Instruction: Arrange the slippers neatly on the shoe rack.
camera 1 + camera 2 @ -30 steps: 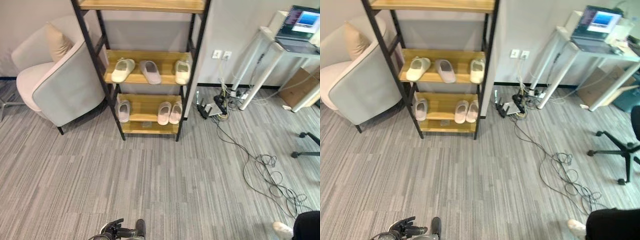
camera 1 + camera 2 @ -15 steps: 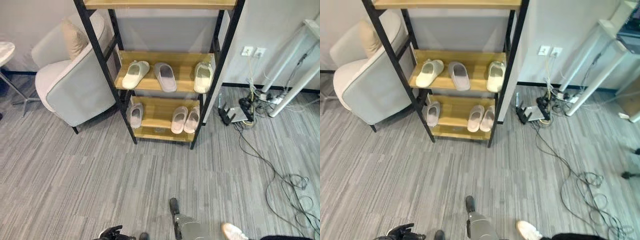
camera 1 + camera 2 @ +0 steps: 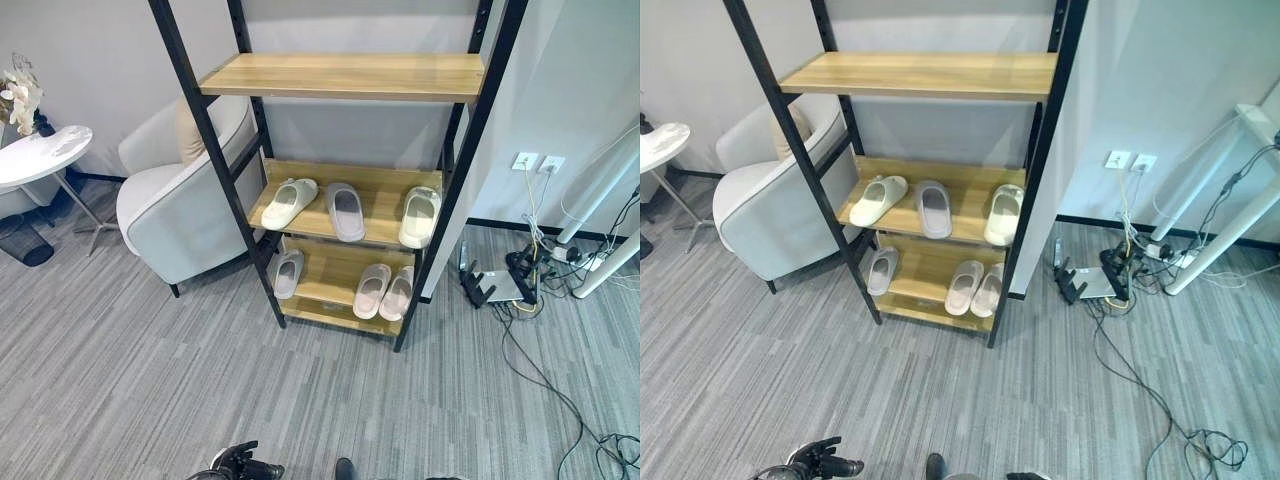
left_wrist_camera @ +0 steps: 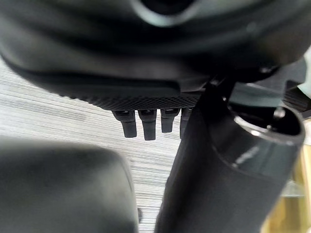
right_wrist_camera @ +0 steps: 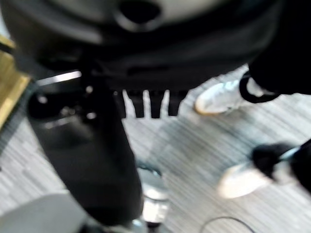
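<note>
Resting on the shoe rack [image 3: 463,150], six slippers [image 3: 346,210] lay well apart from left hand [image 3: 238,465], both hands' fingers hung straight, empty, right hand [image 5: 146,58] low.

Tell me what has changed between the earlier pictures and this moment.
The camera and both hands have moved: the head views have shifted, so the shoe rack now shows its top shelf, and a round side table has come into sight. The six slippers lie as before, three on the middle shelf and three on the bottom shelf. The left hand stays low and empty, and the right hand holds nothing.
</note>
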### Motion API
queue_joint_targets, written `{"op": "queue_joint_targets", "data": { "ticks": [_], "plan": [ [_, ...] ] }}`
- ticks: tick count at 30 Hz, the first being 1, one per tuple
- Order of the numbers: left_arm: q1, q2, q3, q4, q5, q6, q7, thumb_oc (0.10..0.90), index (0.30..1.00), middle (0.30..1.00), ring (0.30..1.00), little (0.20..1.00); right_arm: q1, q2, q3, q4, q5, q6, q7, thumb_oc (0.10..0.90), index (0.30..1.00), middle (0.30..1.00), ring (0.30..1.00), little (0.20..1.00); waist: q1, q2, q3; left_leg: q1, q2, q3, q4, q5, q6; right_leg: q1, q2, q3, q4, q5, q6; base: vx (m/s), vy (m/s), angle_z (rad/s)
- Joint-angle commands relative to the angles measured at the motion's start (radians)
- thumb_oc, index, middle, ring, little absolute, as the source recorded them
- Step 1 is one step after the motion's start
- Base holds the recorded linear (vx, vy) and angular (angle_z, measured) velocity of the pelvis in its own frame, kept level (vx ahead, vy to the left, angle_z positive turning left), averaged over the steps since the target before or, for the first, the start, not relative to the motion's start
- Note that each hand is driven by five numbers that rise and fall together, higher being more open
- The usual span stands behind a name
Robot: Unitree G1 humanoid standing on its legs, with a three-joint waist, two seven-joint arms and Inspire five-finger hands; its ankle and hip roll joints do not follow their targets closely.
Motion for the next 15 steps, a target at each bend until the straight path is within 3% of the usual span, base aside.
{"op": "queue_joint_targets", "data": {
  "ticks": [1, 2, 3, 5, 9, 13, 15],
  "plan": [
    [0.029, 0.027, -0.013, -0.025, -0.01, -0.023, 0.024, 0.8, 0.9, 0.9, 0.9, 0.9, 0.018, -0.005, 0.0, -0.01, 0.027, -0.022, -0.011, 0.8, 0.9, 0.9, 0.9, 0.9, 0.007, -0.021, 0.042, 0.012, -0.028, 0.009, -0.121, 0.012, 0.078, 0.049, -0.045, 0.057, 0.044, -0.097, 0.159, 0.25, 0.072, -0.2],
    [0.026, 0.027, -0.021, -0.021, -0.002, -0.023, 0.025, 0.8, 0.9, 0.9, 0.9, 0.9, 0.018, -0.006, -0.003, 0.002, 0.024, -0.018, -0.012, 0.8, 0.9, 0.9, 0.9, 0.9, 0.028, -0.013, 0.05, -0.024, -0.036, -0.041, -0.285, 0.066, 0.074, 0.085, -0.028, 0.068, 0.036, -0.121, 0.164, 0.24, 0.085, -0.11],
    [0.022, 0.027, -0.027, -0.016, 0.005, -0.023, 0.028, 0.8, 0.9, 0.9, 0.9, 0.9, 0.019, -0.006, -0.007, 0.012, 0.025, -0.016, -0.012, 0.8, 0.9, 0.9, 0.9, 0.9, 0.031, -0.009, 0.05, -0.047, -0.033, -0.058, -0.316, 0.1, 0.068, 0.094, -0.021, 0.08, 0.037, -0.13, 0.165, 0.24, 0.085, -0.07],
    [0.024, 0.03, -0.026, -0.005, 0.013, -0.021, 0.022, 0.8, 0.9, 0.9, 0.9, 0.9, 0.03, -0.001, -0.023, 0.022, 0.043, -0.016, -0.009, 0.8, 0.9, 0.9, 0.9, 0.9, 0.028, -0.004, 0.041, -0.035, -0.026, -0.06, -0.375, 0.11, 0.068, 0.109, -0.016, 0.104, 0.045, -0.147, 0.167, 0.21, 0.12, -0.46],
    [0.032, 0.033, -0.031, -0.005, 0.041, -0.02, 0.017, 0.8, 0.9, 0.9, 0.9, 0.9, 0.052, 0.005, -0.06, 0.044, 0.065, -0.014, -0.006, 0.8, 0.9, 0.9, 0.9, 0.9, 0.011, -0.002, 0.018, 0.007, -0.043, -0.057, -0.383, 0.089, 0.081, 0.097, -0.036, 0.124, 0.072, -0.147, 0.182, 0.16, 0.166, -0.75],
    [0.033, 0.053, -0.043, -0.025, 0.067, -0.027, 0.007, 0.8, 0.9, 0.9, 0.9, 0.9, 0.066, 0.013, -0.113, 0.059, 0.132, -0.009, 0.009, 0.8, 0.9, 0.9, 0.9, 0.9, -0.014, -0.006, -0.01, 0.038, -0.067, -0.001, -0.36, 0.03, 0.113, 0.08, -0.074, 0.172, 0.087, -0.133, 0.214, 0.1, 0.166, -0.4],
    [0.033, 0.053, -0.043, -0.025, 0.067, -0.027, 0.007, 0.8, 0.9, 0.9, 0.9, 0.9, 0.066, 0.013, -0.113, 0.059, 0.132, -0.009, 0.009, 0.8, 0.9, 0.9, 0.9, 0.9, -0.013, -0.006, -0.01, 0.038, -0.067, 0.0, -0.36, 0.029, 0.113, 0.08, -0.074, 0.173, 0.087, -0.133, 0.214, 0.04, 0.07, -0.35]
  ]
}}
